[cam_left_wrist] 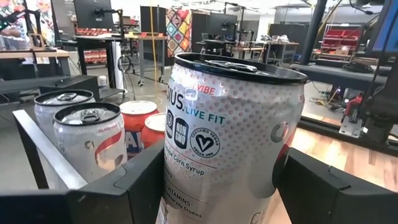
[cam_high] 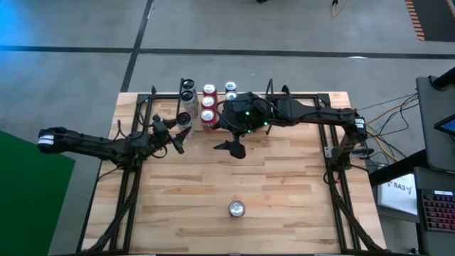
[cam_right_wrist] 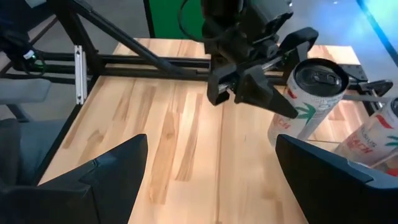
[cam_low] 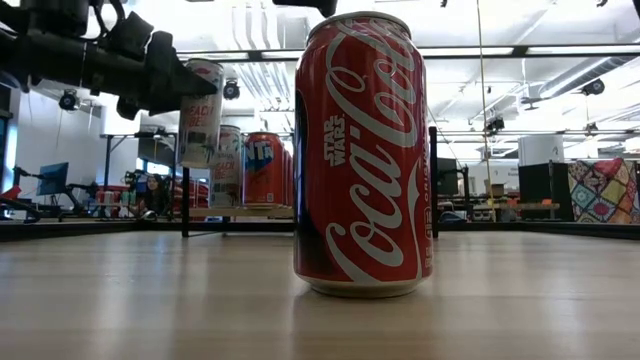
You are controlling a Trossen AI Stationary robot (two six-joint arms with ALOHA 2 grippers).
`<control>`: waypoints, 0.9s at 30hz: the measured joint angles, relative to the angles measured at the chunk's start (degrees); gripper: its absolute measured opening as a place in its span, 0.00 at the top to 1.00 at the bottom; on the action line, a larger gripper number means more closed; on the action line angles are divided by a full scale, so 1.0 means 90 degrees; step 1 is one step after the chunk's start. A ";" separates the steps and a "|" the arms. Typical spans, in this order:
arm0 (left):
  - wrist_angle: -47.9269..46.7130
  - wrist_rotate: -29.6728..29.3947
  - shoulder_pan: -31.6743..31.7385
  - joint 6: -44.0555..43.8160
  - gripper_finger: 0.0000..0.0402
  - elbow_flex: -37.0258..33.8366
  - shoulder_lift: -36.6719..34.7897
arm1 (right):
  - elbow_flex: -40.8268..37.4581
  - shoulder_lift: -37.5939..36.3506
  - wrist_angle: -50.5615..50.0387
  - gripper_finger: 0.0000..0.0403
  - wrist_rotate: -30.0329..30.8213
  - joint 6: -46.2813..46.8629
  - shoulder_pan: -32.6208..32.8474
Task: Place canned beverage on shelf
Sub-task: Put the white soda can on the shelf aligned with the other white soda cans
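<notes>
Placement step: left gripper [cam_high: 180, 132] pinches white can [cam_high: 184, 119] at shelf [cam_high: 186, 94] front edge; next, release. Right gripper [cam_high: 234, 147] hangs spread.

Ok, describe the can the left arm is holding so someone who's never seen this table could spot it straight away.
Start at the shelf along the table's far edge, where cans stand in rows. At its near left end, the left tool grips a white can by its sides. Unlike the red cans beside it, it is white with fine dots, green lettering and a dark rim, and it alone is held.
</notes>
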 joint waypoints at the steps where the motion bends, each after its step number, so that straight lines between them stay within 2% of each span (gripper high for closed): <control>1: 0.0023 0.0000 0.0000 -0.0007 0.39 -0.0027 0.0006 | -0.0088 -0.0050 0.0017 0.15 0.0011 0.0000 0.0000; 15: 0.0457 0.0166 0.0000 0.0040 0.39 -0.0063 0.0309 | -0.2280 -0.1235 0.2258 0.15 0.0013 -0.0049 0.0039; 27: 0.0631 0.0036 0.0005 0.0210 0.39 -0.0063 0.0652 | -0.2600 -0.1271 0.2478 0.15 0.0021 0.0035 0.0039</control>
